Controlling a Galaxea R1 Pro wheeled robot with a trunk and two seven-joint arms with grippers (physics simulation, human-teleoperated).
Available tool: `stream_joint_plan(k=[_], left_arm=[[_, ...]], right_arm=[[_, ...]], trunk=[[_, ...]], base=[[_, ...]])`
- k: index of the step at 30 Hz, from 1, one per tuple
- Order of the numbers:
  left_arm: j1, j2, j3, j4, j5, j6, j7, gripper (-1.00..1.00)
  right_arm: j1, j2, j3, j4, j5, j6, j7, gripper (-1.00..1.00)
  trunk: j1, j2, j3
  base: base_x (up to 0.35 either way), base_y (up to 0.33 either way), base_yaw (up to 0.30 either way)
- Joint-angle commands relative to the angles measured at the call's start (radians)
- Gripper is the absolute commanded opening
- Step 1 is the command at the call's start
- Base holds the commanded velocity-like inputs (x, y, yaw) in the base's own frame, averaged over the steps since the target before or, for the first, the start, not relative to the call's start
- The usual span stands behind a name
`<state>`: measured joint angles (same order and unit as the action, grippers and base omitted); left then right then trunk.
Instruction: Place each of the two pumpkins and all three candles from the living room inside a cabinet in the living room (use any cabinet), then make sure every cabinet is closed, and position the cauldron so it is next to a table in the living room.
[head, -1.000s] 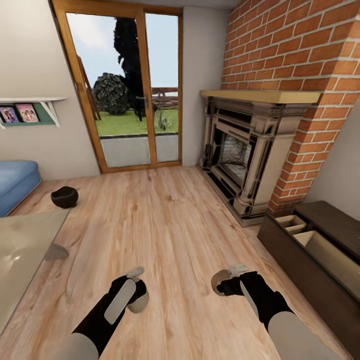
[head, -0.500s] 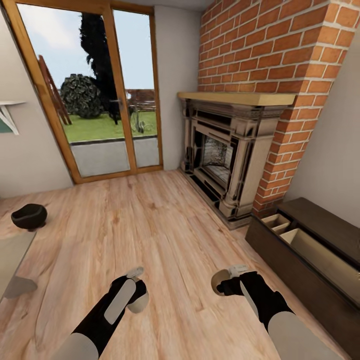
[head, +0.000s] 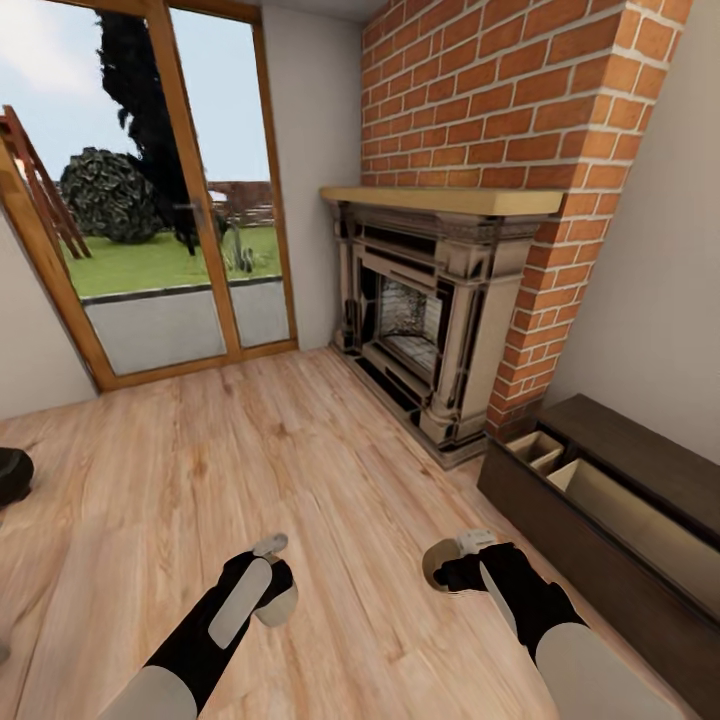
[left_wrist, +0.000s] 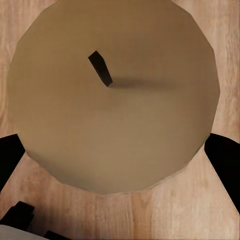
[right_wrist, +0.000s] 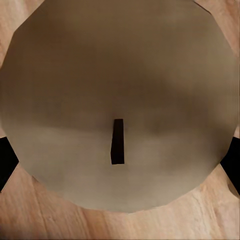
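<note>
Each hand carries a candle, a stubby tan-grey cylinder with a dark wick. My left gripper (head: 276, 588) is shut on one candle (head: 284, 604), whose round top (left_wrist: 115, 95) sits between the dark fingers (left_wrist: 224, 160). My right gripper (head: 447, 570) is shut on another candle (head: 436, 560), which also shows close up (right_wrist: 117, 100). Both hang low over the wood floor. The dark-brown cabinet (head: 560, 530) stands at the right with one wide drawer pulled open. The black cauldron (head: 10, 474) sits on the floor at the far left edge, half cut off. The pumpkins and the table are out of view.
A stone fireplace (head: 420, 310) in a red brick chimney wall stands ahead on the right, just before the cabinet. A wood-framed glass door (head: 150, 230) to the garden is ahead on the left. Open wood floor (head: 250, 450) lies between.
The camera has turned right, so the whole picture slid left: table, sofa and shelf left the view and the cauldron reached the left edge. Both arms hold their candles as before.
</note>
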<state>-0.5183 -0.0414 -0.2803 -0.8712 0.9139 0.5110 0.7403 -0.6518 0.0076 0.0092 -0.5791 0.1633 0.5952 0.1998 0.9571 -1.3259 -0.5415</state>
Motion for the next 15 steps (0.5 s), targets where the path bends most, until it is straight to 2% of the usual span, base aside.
stream_joint_plan(k=[1,5,15], left_arm=[[0.0,0.0,0.0,0.0,-0.001,0.0,-0.001,-1.0],[0.0,0.0,0.001,0.0,-0.001,0.0,-0.001,-1.0],[0.0,0.0,0.0,0.0,-0.001,0.0,-0.001,-1.0]], right_arm=[[0.0,0.0,0.0,0.0,-0.003,0.0,0.0,-1.0],[0.0,-0.001,0.0,0.001,-0.007,0.0,0.0,-1.0],[0.0,-0.004,-0.002,0.001,-0.01,0.0,0.0,-1.0]], trunk=[[0.0,0.0,0.0],[0.0,0.0,-0.001],[0.0,0.0,-0.001]], base=[[0.305,0.166,-0.085],[0.305,0.166,-0.211],[0.295,0.158,-0.281]])
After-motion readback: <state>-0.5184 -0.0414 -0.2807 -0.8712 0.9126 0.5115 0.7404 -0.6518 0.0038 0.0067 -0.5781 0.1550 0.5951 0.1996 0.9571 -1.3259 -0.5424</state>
